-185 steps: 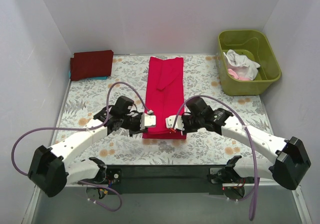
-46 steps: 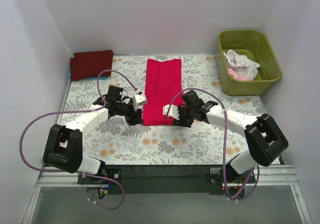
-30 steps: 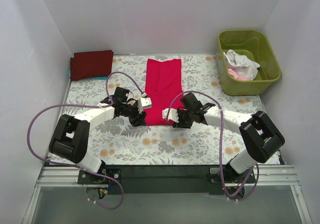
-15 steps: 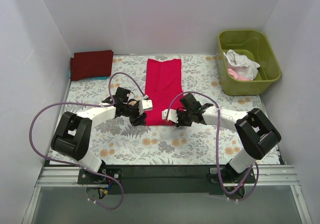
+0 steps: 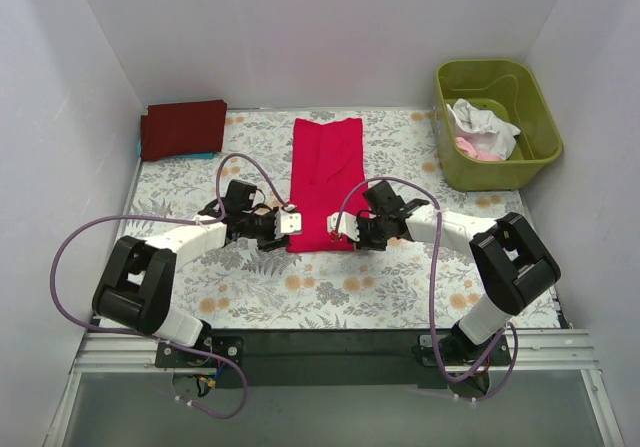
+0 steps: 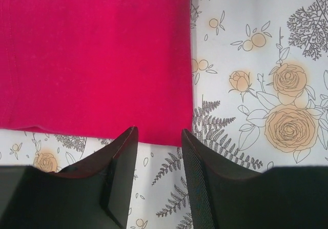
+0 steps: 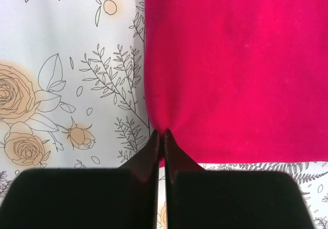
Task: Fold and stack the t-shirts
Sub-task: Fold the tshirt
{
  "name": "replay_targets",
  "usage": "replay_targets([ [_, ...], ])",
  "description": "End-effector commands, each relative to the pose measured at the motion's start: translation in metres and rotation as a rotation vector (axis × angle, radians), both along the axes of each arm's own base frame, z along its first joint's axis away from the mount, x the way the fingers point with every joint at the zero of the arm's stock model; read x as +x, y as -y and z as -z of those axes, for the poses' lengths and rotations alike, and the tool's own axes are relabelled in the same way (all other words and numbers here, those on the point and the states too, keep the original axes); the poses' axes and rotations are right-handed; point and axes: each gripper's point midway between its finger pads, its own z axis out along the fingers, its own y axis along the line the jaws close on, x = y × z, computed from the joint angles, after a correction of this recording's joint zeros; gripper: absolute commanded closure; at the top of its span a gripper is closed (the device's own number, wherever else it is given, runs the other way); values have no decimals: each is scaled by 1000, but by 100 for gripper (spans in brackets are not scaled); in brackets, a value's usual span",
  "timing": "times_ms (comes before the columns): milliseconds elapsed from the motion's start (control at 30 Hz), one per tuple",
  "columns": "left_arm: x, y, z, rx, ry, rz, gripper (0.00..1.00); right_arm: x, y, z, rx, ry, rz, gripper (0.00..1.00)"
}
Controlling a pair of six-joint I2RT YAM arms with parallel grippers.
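The bright crimson t-shirt (image 5: 325,172) lies folded in a long strip on the middle of the floral cloth. My left gripper (image 5: 287,233) is at its near left corner, open; in the left wrist view the fingertips (image 6: 130,132) straddle the shirt's edge (image 6: 102,60) without holding it. My right gripper (image 5: 336,237) is at the near right corner, shut on a pinch of the crimson cloth (image 7: 230,60) between its fingertips (image 7: 154,137). The dark maroon t-shirt (image 5: 183,127) lies folded at the far left. White (image 5: 480,120) and pale pink (image 5: 478,148) shirts lie crumpled in the tub.
The olive-green tub (image 5: 530,107) stands at the far right corner. The floral table cloth (image 5: 400,277) covers the table. White walls close in the left, back and right sides. Purple cables loop off both arms.
Since six seconds ago the shirt's near edge sits further back and the strip is shorter. In the last second both grippers have settled low at its near corners.
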Motion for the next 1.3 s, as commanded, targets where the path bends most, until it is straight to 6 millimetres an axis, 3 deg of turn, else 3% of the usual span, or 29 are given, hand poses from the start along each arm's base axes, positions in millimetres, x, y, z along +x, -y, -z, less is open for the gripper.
replay_targets([
  [0,-4,8,-12,-35,98,94,62,-9,-1,-3,5,-70,0,99],
  [333,-24,14,7,6,54,160,62,-10,-1,-5,9,-89,9,99],
  [500,-25,3,34,85,17,142,63,-10,0,-6,10,-91,10,99],
  [600,-24,-4,49,136,-8,121,67,-10,0,-6,11,-91,10,99],
  [767,-27,-6,49,148,-27,133,87,-10,0,-9,13,-94,16,99],
  [867,-26,-2,36,126,-38,123,100,-6,0,-19,25,-78,27,99],
  [1067,-5,12,-16,49,-58,44,100,8,7,-57,63,-40,83,99],
  [1267,-5,14,-54,16,-52,40,100,8,15,-88,76,9,85,99],
])
